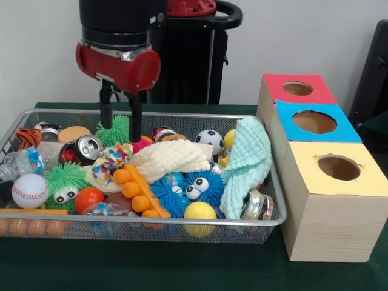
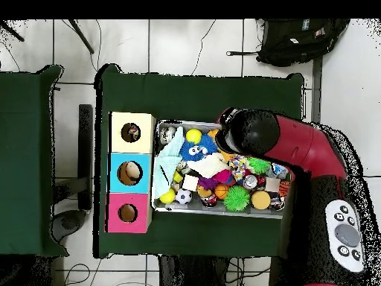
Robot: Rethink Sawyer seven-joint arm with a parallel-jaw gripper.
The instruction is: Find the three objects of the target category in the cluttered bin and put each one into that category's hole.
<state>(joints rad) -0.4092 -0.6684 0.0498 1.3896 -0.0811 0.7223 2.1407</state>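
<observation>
Search step: the tool (image 1: pixel 120 124), fingers spread and empty, hangs high over the bin's near side; next it should move right, still open

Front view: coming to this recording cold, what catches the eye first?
The silver mesh bin, heaped with bright toys, fills the left and centre. The red and black gripper hangs over its left-centre part, fingers open well above the toys. To the right, three wooden boxes stand in a row; the yellow-topped hole is nearest the camera.
</observation>
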